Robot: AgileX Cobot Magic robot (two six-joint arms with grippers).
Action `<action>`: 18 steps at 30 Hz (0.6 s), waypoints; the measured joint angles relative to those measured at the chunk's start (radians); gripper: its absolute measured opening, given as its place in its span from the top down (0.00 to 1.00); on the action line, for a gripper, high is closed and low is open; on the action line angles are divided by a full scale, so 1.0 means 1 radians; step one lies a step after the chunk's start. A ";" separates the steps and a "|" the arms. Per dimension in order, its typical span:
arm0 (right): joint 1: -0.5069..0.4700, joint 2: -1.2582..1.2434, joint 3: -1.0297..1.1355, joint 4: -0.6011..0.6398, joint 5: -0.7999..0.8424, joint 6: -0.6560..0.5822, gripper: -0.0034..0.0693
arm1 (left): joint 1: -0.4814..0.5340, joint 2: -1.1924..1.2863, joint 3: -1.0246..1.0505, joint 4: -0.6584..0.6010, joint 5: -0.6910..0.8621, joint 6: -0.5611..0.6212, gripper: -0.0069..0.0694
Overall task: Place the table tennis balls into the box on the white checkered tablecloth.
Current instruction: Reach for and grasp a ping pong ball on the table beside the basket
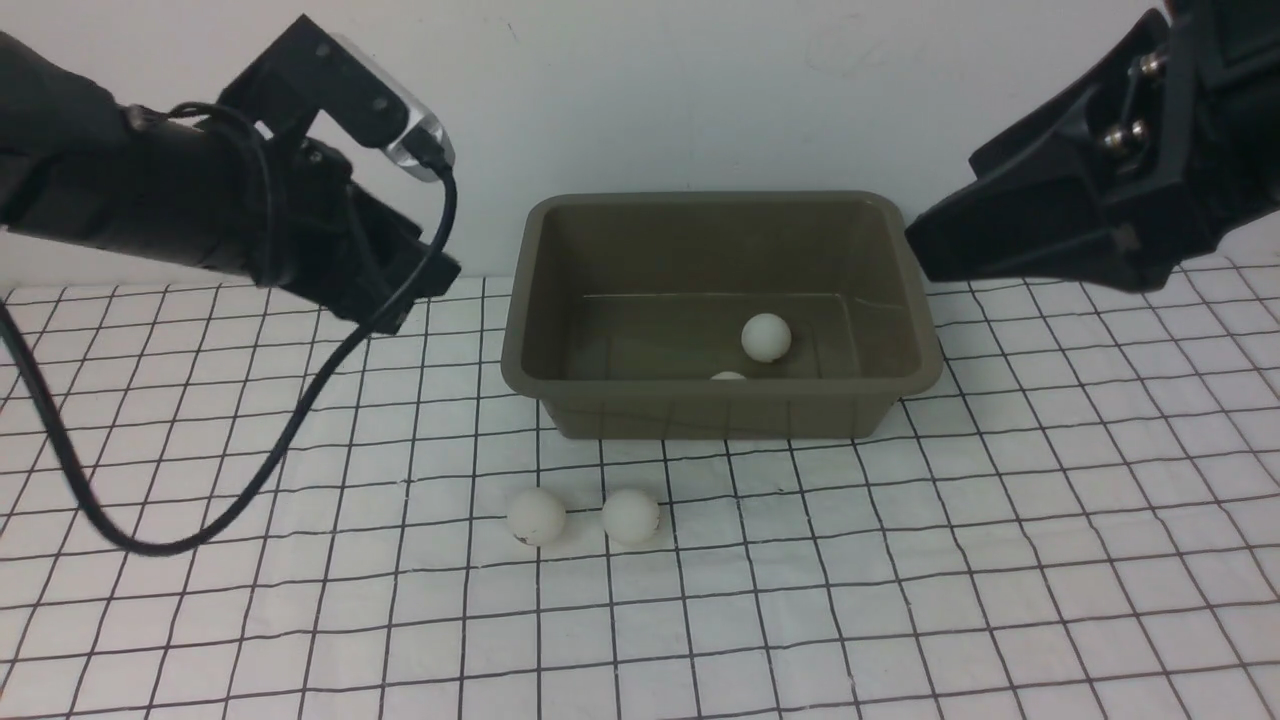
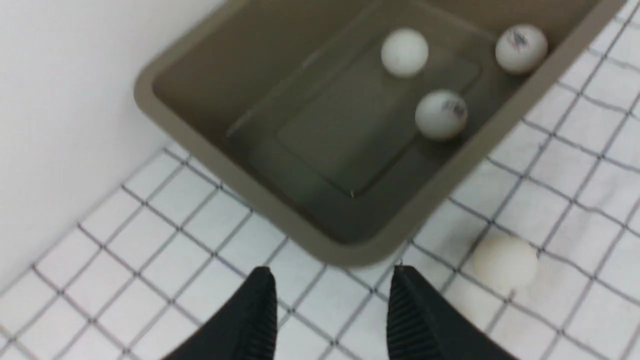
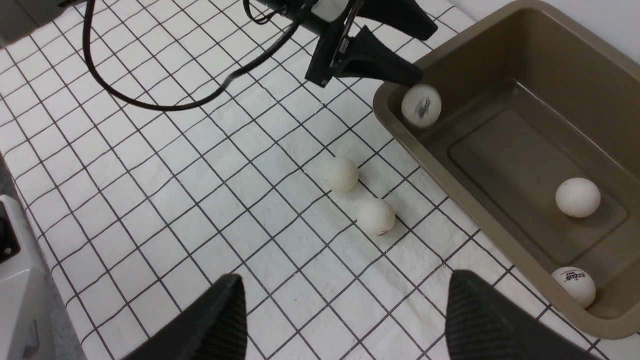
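The olive-grey box (image 1: 720,412) stands at the back of the white checkered tablecloth (image 1: 900,560). Three table tennis balls lie inside it: one (image 3: 421,105) near the box's front wall, one (image 3: 577,196) on the floor, and one (image 3: 574,286) in a near corner. Two more balls (image 1: 536,516) (image 1: 631,515) rest side by side on the cloth in front of the box. My left gripper (image 2: 332,285) hovers at the box's left end, open with nothing between its fingers. High at the box's right end, my right gripper (image 3: 345,300) hangs open and empty.
A white wall rises just behind the box. The left arm's black cable (image 1: 250,480) hangs in a loop above the cloth at the left. A grey edge of equipment (image 3: 20,280) borders the cloth in the right wrist view.
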 joint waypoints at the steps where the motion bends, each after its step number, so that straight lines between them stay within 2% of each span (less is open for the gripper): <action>1: 0.000 0.000 0.000 0.000 0.000 0.000 0.29 | 0.000 -0.022 0.000 0.069 0.035 -0.071 0.57; 4: 0.000 0.000 0.000 0.000 0.000 -0.003 0.29 | 0.000 -0.082 0.000 0.200 0.146 -0.272 0.63; 7: 0.000 0.000 0.000 0.000 0.000 -0.007 0.29 | 0.000 -0.094 0.001 0.214 0.253 -0.374 0.65; 10: 0.000 0.000 0.000 0.000 0.000 -0.007 0.29 | 0.000 -0.071 0.037 0.184 0.321 -0.398 0.65; 15: 0.000 0.000 0.000 0.005 -0.008 -0.007 0.29 | 0.000 0.015 0.113 0.134 0.281 -0.399 0.65; 18: 0.000 0.000 0.000 0.017 -0.015 -0.008 0.29 | 0.000 0.095 0.123 0.083 0.228 -0.328 0.62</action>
